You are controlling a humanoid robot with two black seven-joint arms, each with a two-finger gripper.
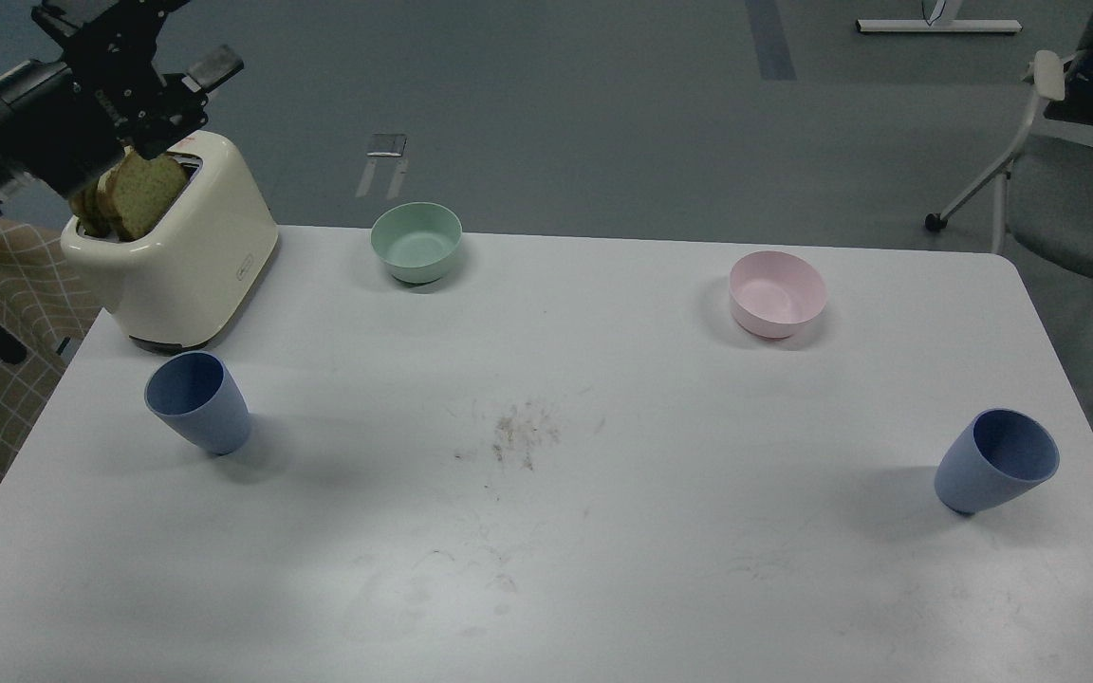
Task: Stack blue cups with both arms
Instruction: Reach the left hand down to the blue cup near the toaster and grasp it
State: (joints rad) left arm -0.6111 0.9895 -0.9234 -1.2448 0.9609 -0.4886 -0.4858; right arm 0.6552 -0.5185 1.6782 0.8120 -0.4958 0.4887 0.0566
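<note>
Two blue cups stand upright and far apart on the white table (546, 531). The left cup (197, 402) is in front of the toaster. The right cup (995, 460) is near the table's right edge. Both are empty and nothing touches them. My left arm is raised at the top left, above the toaster. Its gripper (191, 85) is dark, holds nothing, and its fingers look parted. It is well above and behind the left cup. My right arm and gripper are out of view.
A cream toaster (176, 256) with bread slices (134, 194) stands at the back left, right under my left gripper. A mint-green bowl (416, 241) and a pink bowl (778, 293) sit along the back. A chair (1068, 180) stands off the table's right.
</note>
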